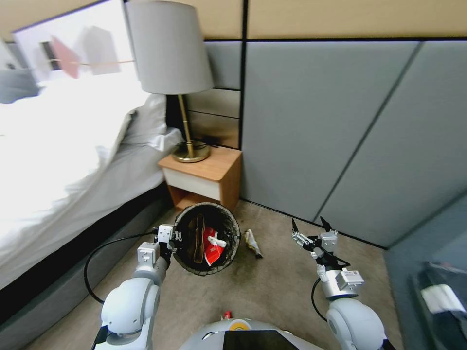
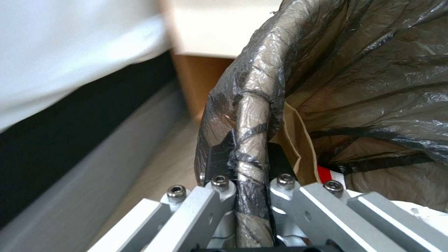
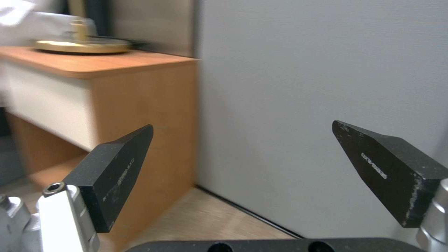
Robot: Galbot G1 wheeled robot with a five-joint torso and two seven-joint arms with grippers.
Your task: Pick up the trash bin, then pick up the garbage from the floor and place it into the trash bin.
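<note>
At left, our left gripper (image 1: pixel 171 237) pinches the rim of the trash bin (image 1: pixel 228 219), held above the carpet; the left wrist view reveals both fingers clamping the bag-wrapped rim. We count two pieces of litter on the floor, and our right gripper (image 1: pixel 308 225) hangs spread, empty.

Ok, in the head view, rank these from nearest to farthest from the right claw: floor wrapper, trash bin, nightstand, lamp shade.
1. The wrapper lies on the carpet, just to the left of the open right claw.
2. The trash bin is further left, held by the left claw.
3. The nightstand stands beyond the bin.
4. The lamp shade is high above the nightstand.
</note>
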